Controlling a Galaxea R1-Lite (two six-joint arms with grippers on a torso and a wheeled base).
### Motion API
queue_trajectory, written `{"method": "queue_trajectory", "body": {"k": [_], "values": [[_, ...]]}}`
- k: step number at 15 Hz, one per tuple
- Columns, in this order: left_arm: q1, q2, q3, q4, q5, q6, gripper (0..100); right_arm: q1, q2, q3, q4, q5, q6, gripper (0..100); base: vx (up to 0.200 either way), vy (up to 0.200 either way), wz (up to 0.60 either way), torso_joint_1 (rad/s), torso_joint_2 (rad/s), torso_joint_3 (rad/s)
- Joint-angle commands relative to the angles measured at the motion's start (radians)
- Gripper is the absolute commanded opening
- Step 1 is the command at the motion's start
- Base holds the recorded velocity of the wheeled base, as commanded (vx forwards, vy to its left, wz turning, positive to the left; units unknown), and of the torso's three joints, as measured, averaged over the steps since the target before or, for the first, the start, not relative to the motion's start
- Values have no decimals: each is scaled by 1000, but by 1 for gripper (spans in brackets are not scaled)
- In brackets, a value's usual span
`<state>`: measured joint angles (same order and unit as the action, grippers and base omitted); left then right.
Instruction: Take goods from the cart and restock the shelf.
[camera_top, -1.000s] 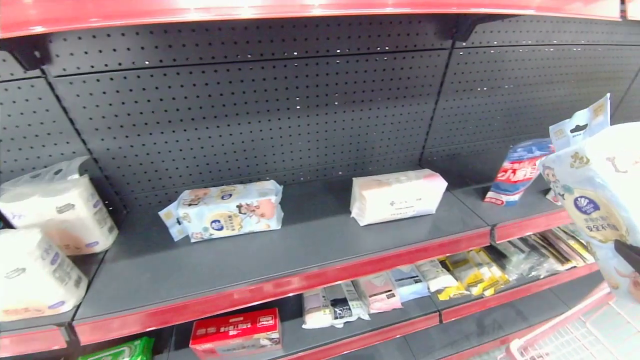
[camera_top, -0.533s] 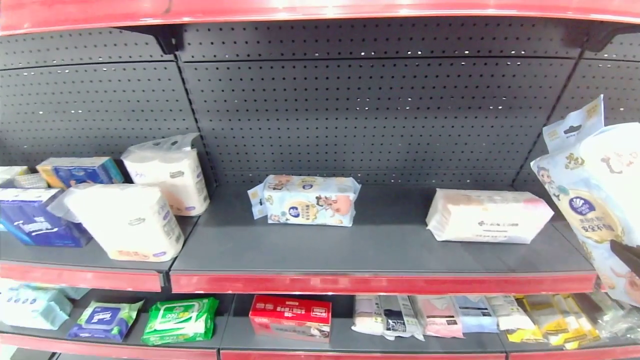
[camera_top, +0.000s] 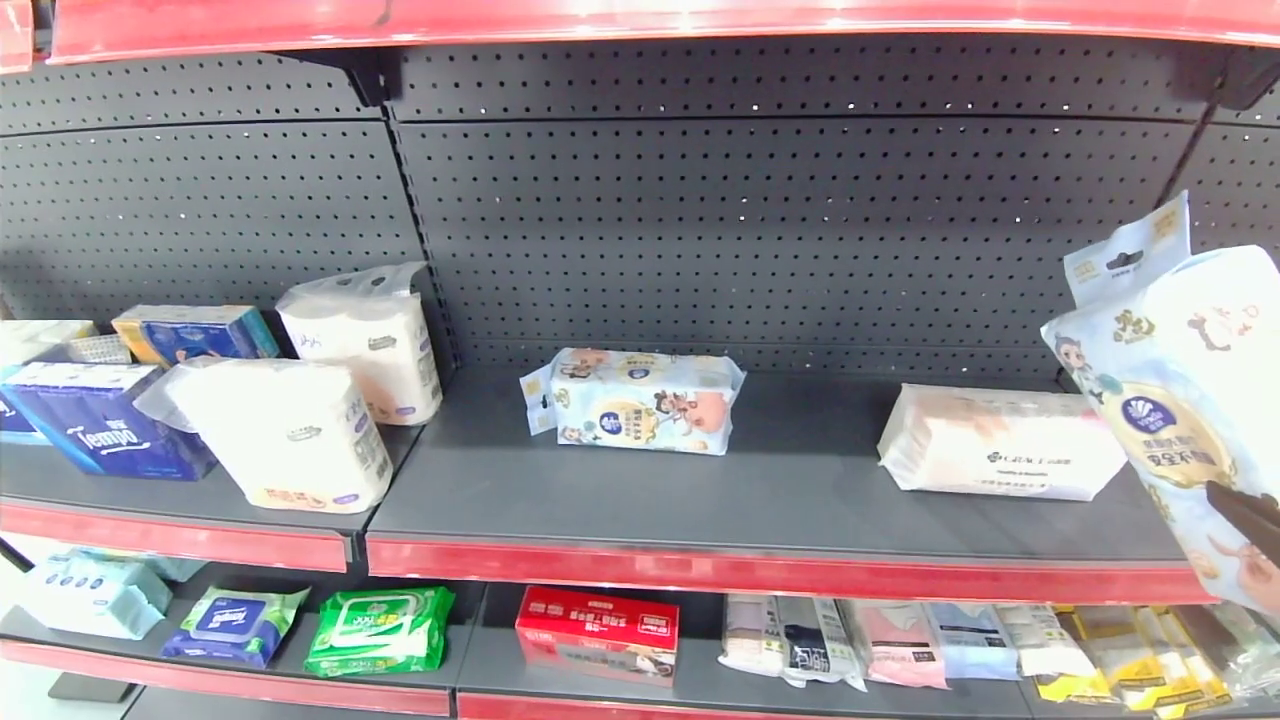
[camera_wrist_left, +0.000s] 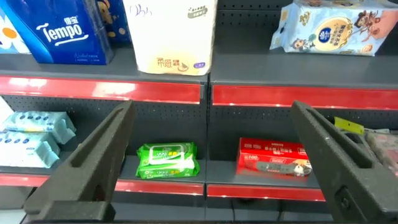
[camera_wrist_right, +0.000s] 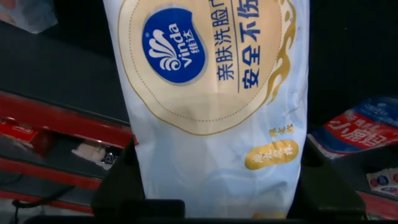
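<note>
Right gripper (camera_wrist_right: 217, 180): is pinching the cartoon-printed tissue pack (camera_top: 1170, 420), one dark finger pressing on each side of its lower part.
Cartoon-printed tissue pack: is being held off the shelf at the right of the head view, in front of the right end of the middle shelf (camera_top: 700, 500), standing roughly upright with its hang tab on top.
Left gripper (camera_wrist_left: 212, 111): is hanging with its fingers spread wide and nothing between them, facing the red shelf edges.
Lower shelf: is carrying a green wet-wipe pack (camera_wrist_left: 166, 160) and a red box (camera_wrist_left: 273, 157) side by side but apart, with flat pouches lying in a row further right.
Middle shelf, centre: a matching cartoon pack (camera_top: 640, 400) is lying on its side towards the back; a white tissue pack (camera_top: 1000, 445) is lying well apart from it, nearer the held pack.
Middle shelf, left bay: two toilet-roll packs (camera_top: 285, 430) are standing one behind the other, just beside a dark blue tissue bundle (camera_top: 95, 430).
Pegboard back panel (camera_top: 760, 220): is rising behind the goods.
</note>
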<state>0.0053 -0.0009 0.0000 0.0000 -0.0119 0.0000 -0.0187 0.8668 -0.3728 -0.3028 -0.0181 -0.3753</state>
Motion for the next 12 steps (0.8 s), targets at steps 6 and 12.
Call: {"method": "queue_trajectory", "body": {"k": [6, 12], "values": [[1, 1, 0, 0, 0, 2, 100, -6, -71, -9, 1, 69, 6, 0, 0, 0, 0, 0, 0, 0], [-2, 7, 0, 0, -11, 0, 100, -61, -121, 74, 2, 1, -36, 0, 0, 0, 0, 0, 0, 0]]}}
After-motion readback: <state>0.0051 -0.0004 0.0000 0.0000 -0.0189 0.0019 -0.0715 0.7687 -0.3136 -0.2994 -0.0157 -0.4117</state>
